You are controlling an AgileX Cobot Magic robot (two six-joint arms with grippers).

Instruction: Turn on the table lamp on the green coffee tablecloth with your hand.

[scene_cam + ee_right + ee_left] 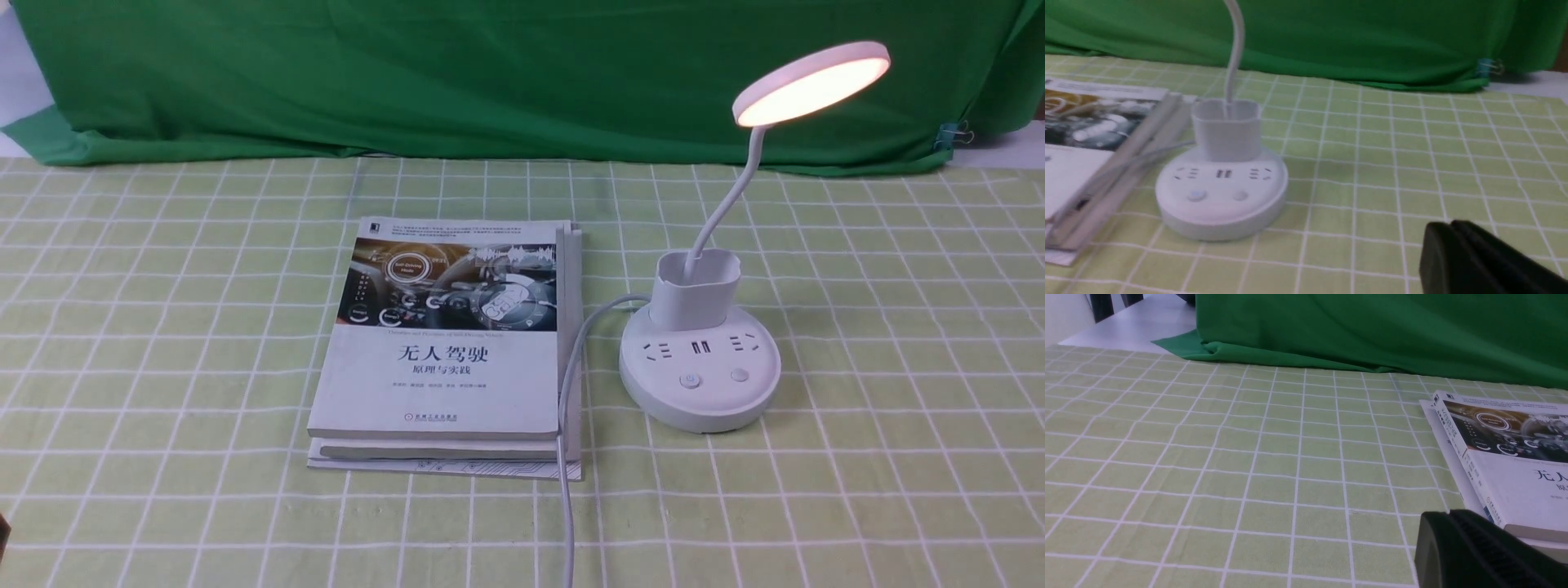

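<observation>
The white table lamp (698, 359) stands on the pale green checked tablecloth (898, 327), right of centre. Its round disc head (811, 83) glows warm and lit. Its base carries sockets and two buttons (691, 380). The lamp's base also shows in the right wrist view (1221, 192). My right gripper (1451, 223) is shut and empty, well above the cloth, to the right of the base and apart from it. My left gripper (1449, 513) is shut and empty, short of the books. Neither arm shows in the front view.
A stack of books (453, 343) lies left of the lamp; it also shows in the left wrist view (1506, 457). The lamp's white cable (565, 408) runs along the books' right edge to the table's front. A dark green backdrop cloth (490, 73) hangs behind.
</observation>
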